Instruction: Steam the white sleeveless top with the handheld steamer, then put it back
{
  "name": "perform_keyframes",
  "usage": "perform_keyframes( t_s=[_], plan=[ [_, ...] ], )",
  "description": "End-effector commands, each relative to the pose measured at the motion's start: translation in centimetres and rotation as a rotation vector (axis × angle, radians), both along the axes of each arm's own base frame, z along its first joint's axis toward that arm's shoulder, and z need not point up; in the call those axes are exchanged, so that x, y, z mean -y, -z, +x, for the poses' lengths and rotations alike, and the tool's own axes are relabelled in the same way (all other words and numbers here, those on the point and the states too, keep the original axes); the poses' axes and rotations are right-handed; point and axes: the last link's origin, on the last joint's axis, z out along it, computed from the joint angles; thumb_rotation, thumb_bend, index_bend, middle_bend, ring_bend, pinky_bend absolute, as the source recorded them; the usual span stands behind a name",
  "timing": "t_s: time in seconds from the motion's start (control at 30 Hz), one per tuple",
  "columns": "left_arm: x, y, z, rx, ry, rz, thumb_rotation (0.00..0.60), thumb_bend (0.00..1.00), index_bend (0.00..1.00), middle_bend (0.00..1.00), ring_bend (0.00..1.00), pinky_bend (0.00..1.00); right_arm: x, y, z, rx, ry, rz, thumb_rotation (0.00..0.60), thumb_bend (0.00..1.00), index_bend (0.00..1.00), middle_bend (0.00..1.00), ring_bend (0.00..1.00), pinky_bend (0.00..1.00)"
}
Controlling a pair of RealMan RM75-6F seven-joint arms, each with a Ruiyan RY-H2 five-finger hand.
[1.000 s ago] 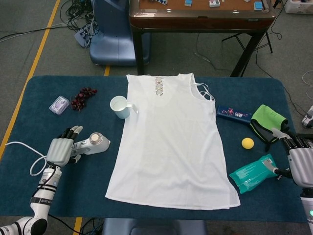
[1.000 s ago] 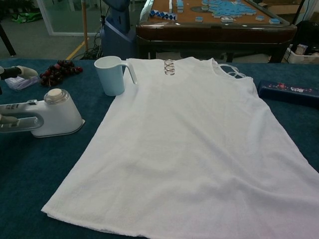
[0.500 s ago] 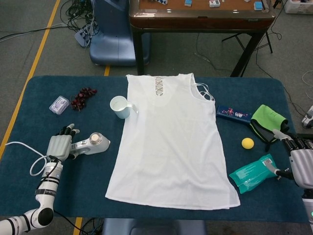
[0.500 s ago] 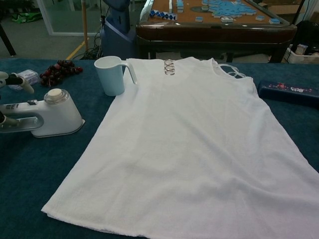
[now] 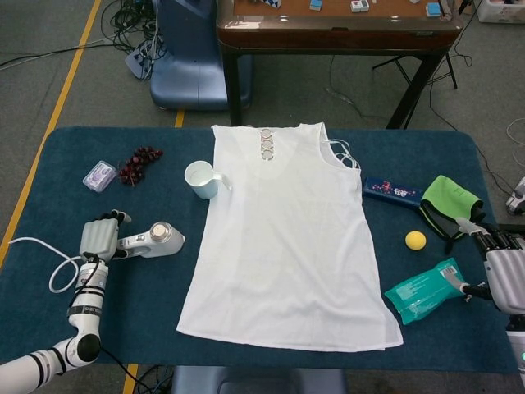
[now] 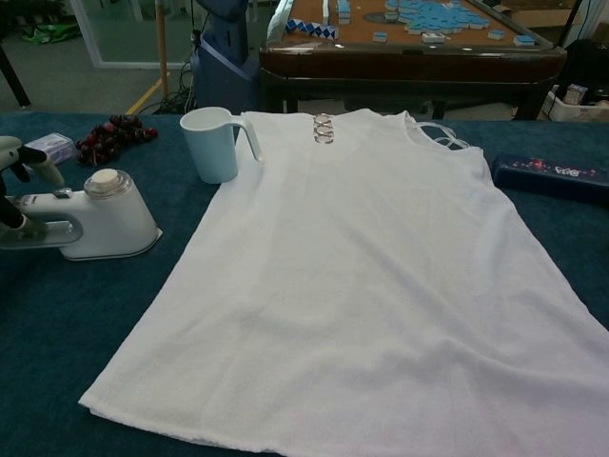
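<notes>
the left hand (image 5: 98, 238) is at the rear end of the handheld steamer (image 5: 152, 240), fingers set around the handle; whether the grasp is closed cannot be told from either view. the steamer lies on the table (image 5: 49, 176), just beside the left edge of the white sleeveless top (image 5: 287, 238), with its cord (image 5: 49, 267) trailing off to the left, so the handle faces the hand. the top is spread flat at table centre, presenting a full surface for steaming. a cup (image 5: 201, 179) stands touching its upper left edge. the right hand (image 5: 502, 267) hovers released, fingers apart, near a teal pouch (image 5: 426, 289).
</notes>
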Motion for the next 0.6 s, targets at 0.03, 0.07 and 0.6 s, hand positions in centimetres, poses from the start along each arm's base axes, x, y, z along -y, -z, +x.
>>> perform_keyframes(
  t_s=[0.03,0.07,0.6],
  plan=[
    [-0.4,0.3,0.2,0.014,0.004,0.019,0.600,0.17,0.37,0.29,0.28,0.35,0.0,0.0,-0.1,-0.001,0.006,0.002,0.600,0.14,0.15,0.28,0.18,0.22],
    [-0.5,0.4,0.3,0.017,0.008,0.021,0.600,0.17,0.38,0.30,0.28,0.36,0.0,0.0,-0.2,0.000,0.009,0.002,0.600,0.14,0.15,0.28,0.18,0.22],
    [-0.7,1.7,1.2,-0.011,0.073,0.016,0.600,0.26,0.63,0.51,0.47,0.49,0.0,0.1,-0.7,-0.001,0.033,0.013,0.600,0.14,0.15,0.28,0.18,0.22]
  ],
)
